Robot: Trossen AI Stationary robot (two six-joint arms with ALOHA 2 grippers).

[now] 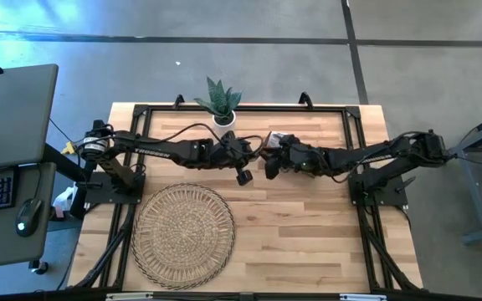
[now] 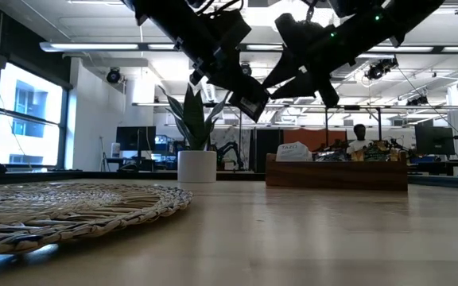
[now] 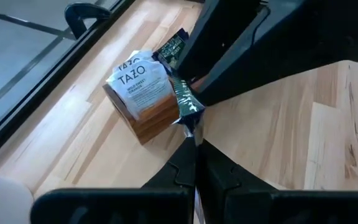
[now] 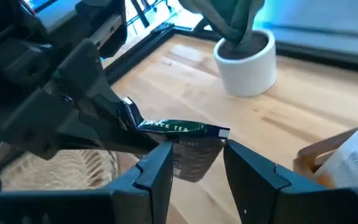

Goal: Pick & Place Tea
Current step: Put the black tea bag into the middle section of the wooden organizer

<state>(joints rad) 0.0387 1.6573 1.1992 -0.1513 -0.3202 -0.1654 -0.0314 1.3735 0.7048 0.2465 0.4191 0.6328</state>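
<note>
While the two claws meet in mid-air: a dark sachet [image 4: 188,155] hangs between them above the far middle of the table [image 1: 308,242]; I judge this a hand-over, though which way it runs cannot be told.
Left claw [image 3: 194,134]: pinched narrow on one corner of the sachet, fingers closed together, so it alone carries the weight.
Right claw [image 4: 197,149]: part open, one finger on each side of the sachet's free end, neither seeming to touch it.
Sachet: green-topped, off the table, tilted, held by its edge only, so it probably flexes easily.
Doing it well: if the right claw is taking it, that claw should close squarely on the flat faces, well clear of the left fingers [image 3: 166,174], before the left claw lets go. One claw should always be gripping. Pull apart slowly and in line, since a thin packet can slip or tear.
Tray [image 3: 157,121]: almost directly under the right claw, with an orange sachet [image 3: 138,87] and more tea standing in it.
Mat [image 1: 182,234]: near left, well apart from the claws, nothing on it that I can see.
Plant [image 1: 220,100]: at the far edge, close to the left arm; keep any swing toward the mat low and away from it.
Risk: a drop would land on bare wood between tray and mat.
</note>
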